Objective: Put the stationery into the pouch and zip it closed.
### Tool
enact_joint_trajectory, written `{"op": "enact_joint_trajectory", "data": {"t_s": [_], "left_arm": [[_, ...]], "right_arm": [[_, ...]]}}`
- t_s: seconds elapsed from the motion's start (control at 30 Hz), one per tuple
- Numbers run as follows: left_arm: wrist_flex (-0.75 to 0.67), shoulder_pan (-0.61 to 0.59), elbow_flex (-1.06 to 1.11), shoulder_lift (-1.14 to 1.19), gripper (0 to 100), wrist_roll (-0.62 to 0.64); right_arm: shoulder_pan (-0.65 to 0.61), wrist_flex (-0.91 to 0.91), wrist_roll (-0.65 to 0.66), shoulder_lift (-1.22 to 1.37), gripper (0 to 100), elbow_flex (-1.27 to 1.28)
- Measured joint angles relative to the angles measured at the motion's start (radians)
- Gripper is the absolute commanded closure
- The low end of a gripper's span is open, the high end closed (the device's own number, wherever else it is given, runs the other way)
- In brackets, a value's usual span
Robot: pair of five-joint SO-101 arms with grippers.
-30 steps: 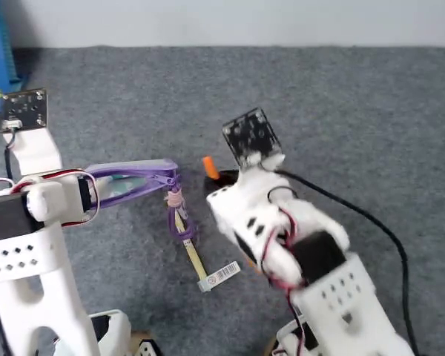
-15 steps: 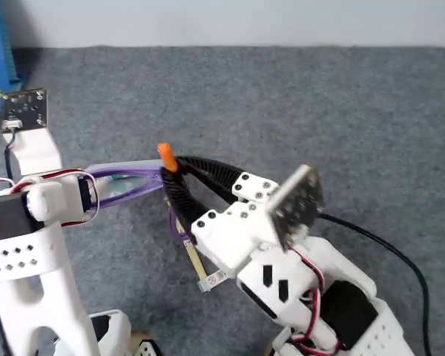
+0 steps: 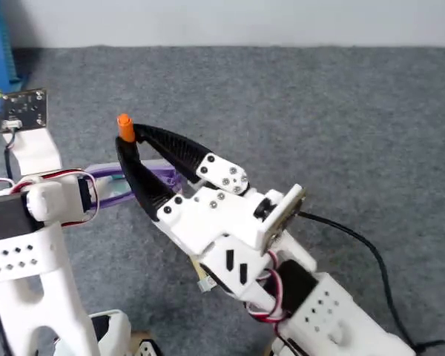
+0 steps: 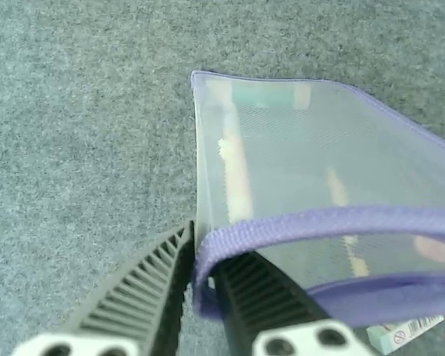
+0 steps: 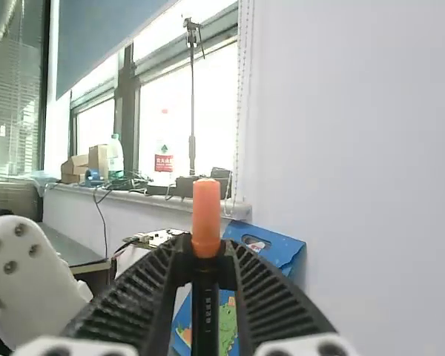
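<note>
Translucent mesh pouch with purple trim [image 4: 304, 170] sits on the grey felt table [image 3: 341, 111], its rim pinched in the left gripper [image 4: 202, 252], likely to steady the opening. Above it, the right gripper [image 5: 205, 251] clamps an orange-capped black pen [image 5: 205, 215], apparently lined up for insertion.

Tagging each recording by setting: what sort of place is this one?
Probably an office or lab room: a grey felt-covered table, a plain white wall, and tall glass windows whose sill is cluttered with cardboard boxes and a plastic bottle.
</note>
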Motion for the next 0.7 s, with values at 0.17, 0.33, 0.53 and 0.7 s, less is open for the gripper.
{"op": "enact_joint_trajectory", "data": {"t_s": [0.17,0.33,0.53,0.7], "left_arm": [[0.000,0.000,0.000,0.000,99,0.000],[0.000,0.000,0.000,0.000,99,0.000],[0.000,0.000,0.000,0.000,99,0.000],[0.000,0.003,0.000,0.000,99,0.000]], "right_arm": [[0.000,-0.226,-0.005,0.055,99.1,0.129],[-0.003,-0.394,-0.006,0.127,99.1,0.172],[0.029,-0.517,-0.008,0.269,99.1,0.172],[0.058,-0.565,-0.014,0.381,98.9,0.212]]}}
